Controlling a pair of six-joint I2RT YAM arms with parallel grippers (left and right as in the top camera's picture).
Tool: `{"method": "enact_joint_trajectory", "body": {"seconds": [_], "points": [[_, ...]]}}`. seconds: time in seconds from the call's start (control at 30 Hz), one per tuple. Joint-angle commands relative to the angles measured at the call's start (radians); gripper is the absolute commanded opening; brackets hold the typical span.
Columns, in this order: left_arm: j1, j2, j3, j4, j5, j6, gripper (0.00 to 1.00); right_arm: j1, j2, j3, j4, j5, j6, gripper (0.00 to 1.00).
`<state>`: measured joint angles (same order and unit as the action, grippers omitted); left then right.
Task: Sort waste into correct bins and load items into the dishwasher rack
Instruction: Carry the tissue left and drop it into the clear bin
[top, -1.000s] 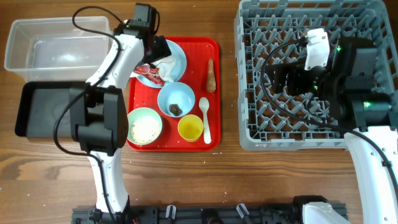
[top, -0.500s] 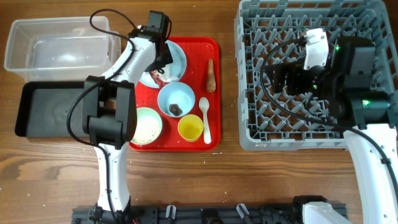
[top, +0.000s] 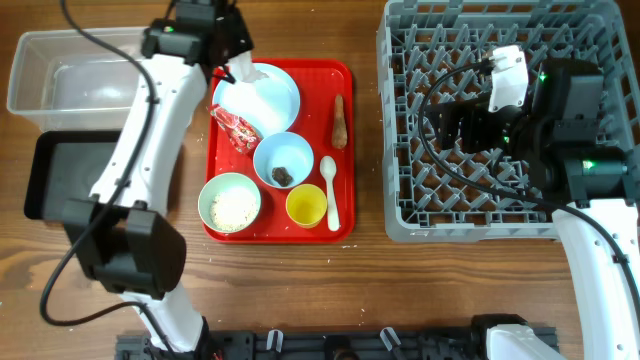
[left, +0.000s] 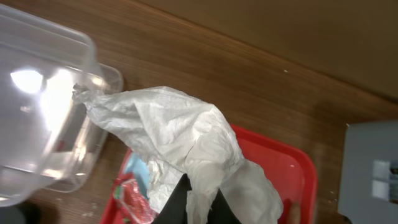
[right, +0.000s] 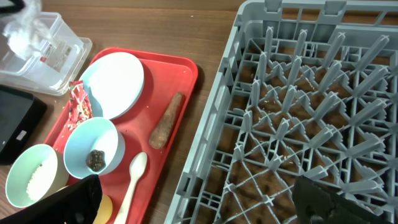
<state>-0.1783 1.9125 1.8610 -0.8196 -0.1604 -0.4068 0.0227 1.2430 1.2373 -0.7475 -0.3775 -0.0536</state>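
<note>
Overhead: mid waste-sort, paper stage. Holding crumpled white paper (left: 174, 130) in left gripper (left: 199, 205), fingers pinched on it, beside clear tub (top: 25, 95) at counter's far-left corner. Thin, creased, floppy. Next: carry over tub's tall glossy wall, release. Shiny red wrapper (top: 237, 128) lying on red tray (top: 340, 75). Right gripper (top: 465, 125) spread wide, empty, above pegged grey rack (top: 400, 200).

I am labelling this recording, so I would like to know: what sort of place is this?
Probably a robot test bench, not a real kitchen: a grey dishwasher rack stands directly on the wooden table, beside a red serving tray of used dishes.
</note>
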Motion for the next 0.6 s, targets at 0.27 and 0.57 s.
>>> {"method": "enact_joint_trajectory", "body": {"seconds": [0.27,0.57], "points": [[0.37,0.12,0.005,0.009,-0.016,0.114,0.73,0.0,0.01,0.024,-0.011,-0.017,0.005,1.0],[0.308,-0.021,0.012,-0.013,0.155,0.114,1.0,0.0,0.01,0.024,-0.014,-0.017,0.036,1.0]]}}
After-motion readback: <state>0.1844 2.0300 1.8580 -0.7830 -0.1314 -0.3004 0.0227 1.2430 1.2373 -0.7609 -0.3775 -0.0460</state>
